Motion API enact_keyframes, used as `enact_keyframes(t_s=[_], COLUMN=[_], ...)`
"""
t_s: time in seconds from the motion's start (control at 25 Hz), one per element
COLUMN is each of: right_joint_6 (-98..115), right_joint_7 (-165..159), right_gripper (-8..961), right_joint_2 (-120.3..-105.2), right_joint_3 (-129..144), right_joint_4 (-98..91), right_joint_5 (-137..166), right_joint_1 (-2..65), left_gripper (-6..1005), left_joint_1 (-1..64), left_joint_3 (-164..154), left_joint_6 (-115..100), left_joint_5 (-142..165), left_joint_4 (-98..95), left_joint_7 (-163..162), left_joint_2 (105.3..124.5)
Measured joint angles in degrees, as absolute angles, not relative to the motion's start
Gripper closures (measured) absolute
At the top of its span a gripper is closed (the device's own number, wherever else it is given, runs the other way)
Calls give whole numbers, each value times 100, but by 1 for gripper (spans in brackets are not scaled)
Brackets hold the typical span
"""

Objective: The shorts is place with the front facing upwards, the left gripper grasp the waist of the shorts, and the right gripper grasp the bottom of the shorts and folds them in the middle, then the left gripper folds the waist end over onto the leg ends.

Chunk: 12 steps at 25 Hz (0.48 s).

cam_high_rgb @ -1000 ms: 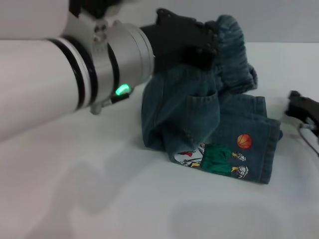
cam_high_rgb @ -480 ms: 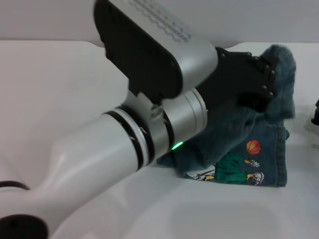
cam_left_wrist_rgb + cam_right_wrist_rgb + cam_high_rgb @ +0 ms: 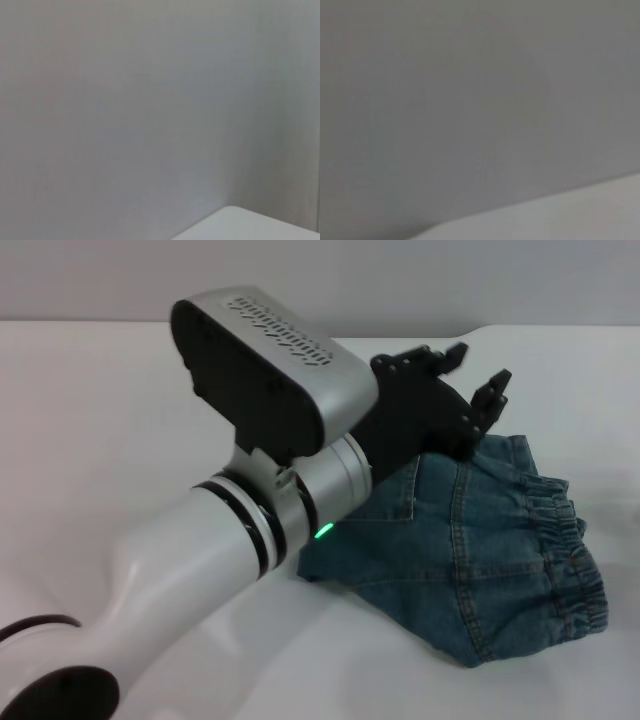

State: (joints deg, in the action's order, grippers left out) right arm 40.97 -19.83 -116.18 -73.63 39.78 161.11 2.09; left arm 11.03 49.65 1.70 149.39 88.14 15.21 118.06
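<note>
Lying folded on the table (image 3: pixel 90 400), the shorts (image 3: pixel 470 560) rest below the left claw (image 3: pixel 472 368), prongs apart and empty.

shorts (image 3: pixel 480 560): denim cloth, matt; puckered waist (image 3: pixel 565 560)
left gripper (image 3: pixel 470 380): matt blk plastic
table (image 3: pixel 100 420): smooth, white

Left gripper (image 3: pixel 470 375) raised, prongs spread and empty (green light on wrist).

A bare lab-like test bench: white table (image 3: pixel 120 410) against a plain grey wall (image 3: pixel 320 280).
</note>
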Motion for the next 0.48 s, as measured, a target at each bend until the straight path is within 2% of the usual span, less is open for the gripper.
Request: enact_keyframes(t_s=[0.28,0.36,0.48], right_joint_6=[4322,5002,5929], right_joint_7=[-1772,-1302,-897], right_gripper=[893,890,886], right_joint_2=[-11719,-11878,-11937], right_joint_3=[-7410,-7556,-7539], right_joint_4=[5058,5001,4701], right_joint_5=[16700,16698,16685], right_joint_1=[-459,-601,-643], left_gripper=[501,441,356], left_joint_1=[928,914,874], left_joint_3=[5483,5623,5860], left_joint_6=[14,-257,-1322], left_joint_5=[14993,15024,15000], left_joint_4=[8679,8434,7679], left_joint_7=[1666,1843,1881], left_joint_2=[11796,11794,11793])
